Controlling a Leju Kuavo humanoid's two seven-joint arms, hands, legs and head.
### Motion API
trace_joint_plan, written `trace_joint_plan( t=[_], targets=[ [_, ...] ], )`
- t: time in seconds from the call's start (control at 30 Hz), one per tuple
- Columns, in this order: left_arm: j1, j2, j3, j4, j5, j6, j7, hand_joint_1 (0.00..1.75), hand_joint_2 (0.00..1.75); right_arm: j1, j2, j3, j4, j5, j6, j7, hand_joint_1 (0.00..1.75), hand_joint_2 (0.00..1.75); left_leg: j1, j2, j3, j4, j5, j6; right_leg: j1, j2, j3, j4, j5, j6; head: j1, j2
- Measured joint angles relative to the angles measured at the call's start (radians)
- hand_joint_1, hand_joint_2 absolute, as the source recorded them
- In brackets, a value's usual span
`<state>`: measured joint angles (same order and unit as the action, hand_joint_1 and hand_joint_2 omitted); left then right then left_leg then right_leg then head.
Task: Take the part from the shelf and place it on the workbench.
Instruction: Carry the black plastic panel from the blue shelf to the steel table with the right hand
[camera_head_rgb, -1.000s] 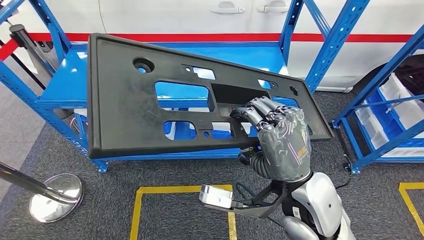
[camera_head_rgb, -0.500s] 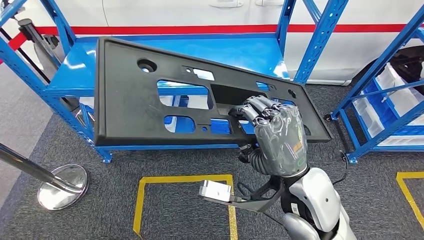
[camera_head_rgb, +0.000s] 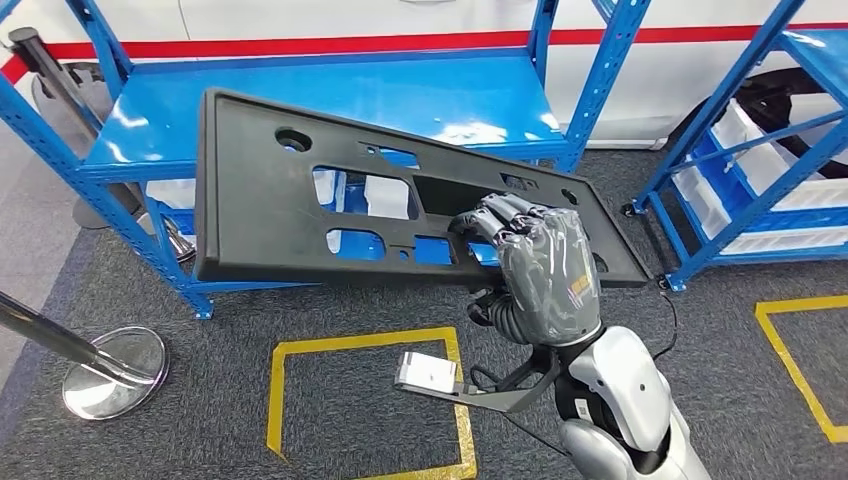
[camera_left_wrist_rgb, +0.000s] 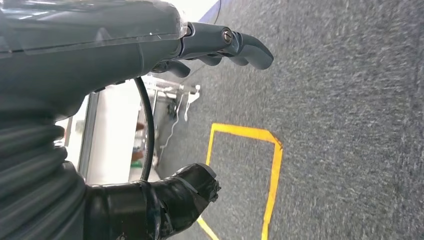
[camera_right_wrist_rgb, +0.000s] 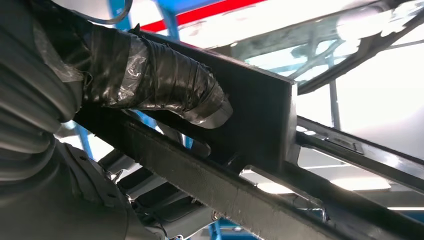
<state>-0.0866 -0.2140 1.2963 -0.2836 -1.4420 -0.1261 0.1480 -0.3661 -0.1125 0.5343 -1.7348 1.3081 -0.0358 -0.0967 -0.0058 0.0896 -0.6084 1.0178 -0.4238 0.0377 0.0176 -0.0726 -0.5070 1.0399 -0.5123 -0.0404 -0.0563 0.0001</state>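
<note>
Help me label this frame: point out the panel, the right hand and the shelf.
panel (camera_head_rgb: 255, 215): head view, solid left area.
right hand (camera_head_rgb: 545, 270): head view, back of hand.
shelf (camera_head_rgb: 420, 95): head view, bare blue deck.

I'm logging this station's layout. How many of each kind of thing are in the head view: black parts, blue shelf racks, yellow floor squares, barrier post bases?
Black part, held by the right robot hand: 1
Blue shelf racks: 2
Yellow floor squares: 2
Chrome barrier post base: 1
Total: 6
</note>
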Motion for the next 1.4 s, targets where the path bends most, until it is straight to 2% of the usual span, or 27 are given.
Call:
trace_joint_plan(
  t=[0.03, 0.1, 0.13, 0.17, 0.23, 0.27, 0.3, 0.33, 0.37, 0.4, 0.47, 0.53, 0.63, 0.73, 0.8, 0.87, 0.93, 1.0, 1.07, 1.1, 1.13, 1.17, 1.23, 1.3, 1.33, 1.37, 1.4],
  targets=[
    [0.0, -0.001, 0.0, 0.0, 0.0, 0.0, 0.0, 0.0, 1.75, -0.003, 0.0, 0.0, 0.0, -0.001, 0.0, 0.0, 1.75, 1.75, 0.003, 0.011, 0.0, -0.002, 0.006, -0.005, 0.008, -0.01, 0.013, -0.029, -0.007, -0.009, 0.0, 0.0],
    [-0.001, 0.0, 0.0, 0.0, 0.001, -0.001, 0.0, 0.0, 1.75, -0.005, 0.001, 0.0, 0.001, -0.002, 0.001, -0.001, 1.75, 1.75, 0.006, 0.025, 0.001, -0.009, 0.014, -0.015, 0.009, 0.007, 0.011, -0.052, 0.016, -0.014, 0.001, 0.0],
    [-0.003, 0.001, 0.0, 0.0, 0.002, -0.001, 0.0, 0.0, 1.75, -0.007, 0.001, 0.001, 0.001, -0.004, 0.001, -0.001, 1.75, 1.75, 0.007, 0.01, -0.002, -0.006, 0.006, -0.021, 0.004, 0.018, 0.008, -0.064, 0.031, -0.016, 0.001, 0.0],
    [-0.003, 0.001, 0.0, 0.001, 0.003, -0.001, 0.0, 0.0, 1.75, -0.01, 0.003, 0.002, 0.002, -0.005, 0.002, -0.001, 1.75, 1.75, 0.007, -0.013, -0.009, 0.012, -0.019, -0.028, -0.002, 0.028, 0.002, -0.075, 0.046, -0.016, 0.001, 0.0],
    [-0.001, 0.005, 0.0, 0.001, 0.004, -0.001, 0.0, 0.0, 1.75, -0.015, 0.007, 0.006, 0.006, -0.007, 0.002, -0.002, 1.75, 1.75, 0.013, -0.067, -0.034, 0.102, -0.105, -0.042, -0.009, 0.05, -0.019, -0.079, 0.071, -0.015, 0.0, 0.0],
    [0.001, 0.007, 0.0, 0.001, 0.004, -0.001, 0.0, 0.0, 1.75, -0.015, 0.009, 0.008, 0.008, -0.008, 0.003, -0.002, 1.75, 1.75, 0.016, -0.077, -0.048, 0.162, -0.143, -0.047, -0.011, 0.062, -0.034, -0.074, 0.079, -0.015, 0.0, 0.0],
    [0.002, 0.01, 0.0, 0.001, 0.003, -0.001, 0.0, 0.0, 1.75, -0.015, 0.01, 0.009, 0.011, -0.009, 0.003, -0.002, 1.75, 1.75, 0.02, -0.08, -0.054, 0.209, -0.162, -0.053, -0.014, 0.074, -0.05, -0.067, 0.087, -0.012, 0.0, 0.0],
    [0.002, 0.012, 0.0, 0.001, 0.003, -0.001, 0.0, 0.0, 1.75, -0.014, 0.01, 0.011, 0.013, -0.009, 0.004, -0.002, 1.75, 1.75, 0.023, -0.081, -0.048, 0.227, -0.16, -0.059, -0.018, 0.086, -0.065, -0.06, 0.093, -0.006, 0.0, 0.0],
    [0.002, 0.013, 0.0, 0.001, 0.003, -0.001, 0.0, 0.0, 1.75, -0.014, 0.01, 0.011, 0.015, -0.009, 0.004, -0.003, 1.75, 1.75, 0.028, -0.082, -0.025, 0.21, -0.141, -0.066, -0.024, 0.098, -0.082, -0.049, 0.098, -0.001, 0.0, 0.0],
    [0.001, 0.013, 0.0, 0.001, 0.003, -0.001, 0.0, 0.0, 1.75, -0.014, 0.01, 0.012, 0.016, -0.009, 0.004, -0.002, 1.75, 1.75, 0.036, -0.088, 0.014, 0.158, -0.116, -0.075, -0.03, 0.109, -0.099, -0.035, 0.102, 0.006, 0.0, 0.0],
    [-0.001, 0.012, 0.0, 0.001, 0.004, -0.001, 0.0, 0.0, 1.75, -0.014, 0.01, 0.012, 0.017, -0.009, 0.004, -0.003, 1.75, 1.75, 0.046, -0.128, 0.084, 0.048, -0.099, -0.085, -0.039, 0.129, -0.132, -0.008, 0.108, 0.019, -0.001, 0.0],
    [-0.002, 0.012, 0.0, 0.001, 0.004, -0.001, 0.0, 0.0, 1.75, -0.015, 0.01, 0.012, 0.018, -0.01, 0.004, -0.003, 1.75, 1.75, 0.047, -0.16, 0.098, 0.017, -0.11, -0.078, -0.037, 0.147, -0.155, 0.01, 0.117, 0.035, 0.0, 0.0],
    [-0.003, 0.012, 0.0, 0.001, 0.005, -0.001, 0.0, 0.0, 1.75, -0.014, 0.01, 0.013, 0.018, -0.011, 0.004, -0.003, 1.75, 1.75, 0.047, -0.138, 0.08, 0.026, -0.1, -0.054, -0.035, 0.175, -0.167, 0.013, 0.136, 0.055, 0.001, 0.0],
    [-0.002, 0.012, 0.0, 0.001, 0.006, -0.001, 0.0, 0.0, 1.75, -0.014, 0.01, 0.013, 0.018, -0.011, 0.004, -0.003, 1.75, 1.75, 0.051, -0.126, 0.074, 0.023, -0.095, -0.045, -0.039, 0.181, -0.171, 0.014, 0.139, 0.06, 0.002, 0.0],
    [-0.002, 0.012, 0.0, 0.001, 0.007, -0.002, 0.0, 0.0, 1.75, -0.013, 0.01, 0.014, 0.019, -0.012, 0.006, -0.003, 1.75, 1.75, 0.041, -0.087, 0.047, 0.024, -0.071, -0.029, -0.038, 0.128, -0.207, 0.16, 0.035, 0.061, 0.004, 0.0],
    [-0.003, 0.012, 0.0, 0.001, 0.008, -0.002, 0.0, 0.0, 1.75, -0.013, 0.01, 0.015, 0.022, -0.013, 0.007, -0.003, 1.75, 1.75, 0.026, -0.036, 0.006, 0.025, -0.039, -0.015, -0.034, 0.074, -0.214, 0.29, -0.035, 0.057, 0.006, 0.0],
    [-0.005, 0.012, 0.0, 0.001, 0.009, -0.002, 0.0, 0.0, 1.75, -0.013, 0.01, 0.015, 0.022, -0.013, 0.008, -0.003, 1.75, 1.75, 0.019, -0.013, -0.01, 0.025, -0.025, -0.016, -0.026, 0.053, -0.123, 0.196, 0.01, 0.04, 0.006, 0.0],
    [-0.006, 0.011, 0.0, 0.001, 0.01, -0.002, 0.0, 0.0, 1.75, -0.017, 0.01, 0.015, 0.022, -0.014, 0.008, -0.003, 1.75, 1.75, 0.016, 0.006, -0.014, 0.024, -0.014, -0.021, -0.011, 0.008, -0.022, 0.055, -0.003, 0.02, 0.005, 0.0],
    [-0.007, 0.01, 0.0, 0.001, 0.012, -0.003, 0.0, 0.0, 1.75, -0.02, 0.01, 0.015, 0.021, -0.016, 0.009, -0.003, 1.75, 1.75, 0.019, 0.028, -0.011, 0.017, -0.003, -0.031, 0.003, -0.008, 0.011, -0.015, -0.024, 0.006, 0.006, 0.0],
    [-0.007, 0.01, 0.0, 0.001, 0.014, -0.003, -0.001, 0.0, 1.75, -0.02, 0.01, 0.015, 0.021, -0.016, 0.01, -0.003, 1.75, 1.75, 0.021, 0.037, -0.01, 0.013, 0.002, -0.038, 0.004, 0.002, 0.009, -0.027, -0.017, 0.0, 0.006, 0.0],
    [-0.008, 0.011, 0.0, 0.001, 0.015, -0.003, -0.003, 0.0, 1.75, -0.02, 0.01, 0.016, 0.021, -0.017, 0.012, -0.003, 1.75, 1.75, 0.023, 0.031, -0.011, 0.013, 0.0, -0.045, 0.002, 0.013, 0.004, -0.036, -0.006, -0.006, 0.005, 0.0],
    [-0.008, 0.011, 0.0, 0.001, 0.018, -0.002, -0.006, 0.0, 1.75, -0.02, 0.011, 0.016, 0.021, -0.017, 0.014, -0.003, 1.75, 1.75, 0.023, 0.009, -0.015, 0.024, -0.016, -0.05, -0.002, 0.024, 0.001, -0.045, 0.007, -0.013, 0.005, 0.0],
    [-0.005, 0.012, 0.0, 0.001, 0.024, -0.002, -0.014, 0.0, 1.75, -0.019, 0.014, 0.016, 0.02, -0.017, 0.017, -0.003, 1.75, 1.75, 0.025, -0.052, -0.042, 0.103, -0.089, -0.056, -0.007, 0.045, -0.013, -0.054, 0.029, -0.023, 0.005, 0.0],
    [-0.001, 0.014, 0.0, 0.001, 0.027, 0.0, -0.018, 0.0, 1.75, -0.017, 0.017, 0.017, 0.021, -0.017, 0.017, -0.002, 1.75, 1.75, 0.025, -0.081, -0.077, 0.223, -0.159, -0.059, -0.006, 0.071, -0.034, -0.048, 0.043, -0.026, 0.004, 0.0],
    [0.0, 0.016, 0.0, 0.001, 0.027, 0.0, -0.02, 0.0, 1.75, -0.016, 0.018, 0.017, 0.021, -0.017, 0.018, -0.002, 1.75, 1.75, 0.025, -0.084, -0.082, 0.258, -0.168, -0.061, -0.005, 0.084, -0.043, -0.043, 0.048, -0.025, 0.004, 0.0],
    [0.0, 0.017, 0.0, 0.001, 0.027, 0.001, -0.021, 0.0, 1.75, -0.014, 0.018, 0.017, 0.021, -0.017, 0.018, -0.002, 1.75, 1.75, 0.025, -0.085, -0.07, 0.257, -0.157, -0.062, -0.005, 0.097, -0.052, -0.037, 0.052, -0.023, 0.004, 0.0],
    [0.0, 0.018, 0.0, 0.001, 0.027, 0.001, -0.022, 0.0, 1.75, -0.014, 0.018, 0.017, 0.021, -0.017, 0.018, -0.002, 1.75, 1.75, 0.025, -0.088, -0.04, 0.217, -0.132, -0.061, -0.005, 0.11, -0.06, -0.029, 0.054, -0.021, 0.004, 0.0]
  ],
)
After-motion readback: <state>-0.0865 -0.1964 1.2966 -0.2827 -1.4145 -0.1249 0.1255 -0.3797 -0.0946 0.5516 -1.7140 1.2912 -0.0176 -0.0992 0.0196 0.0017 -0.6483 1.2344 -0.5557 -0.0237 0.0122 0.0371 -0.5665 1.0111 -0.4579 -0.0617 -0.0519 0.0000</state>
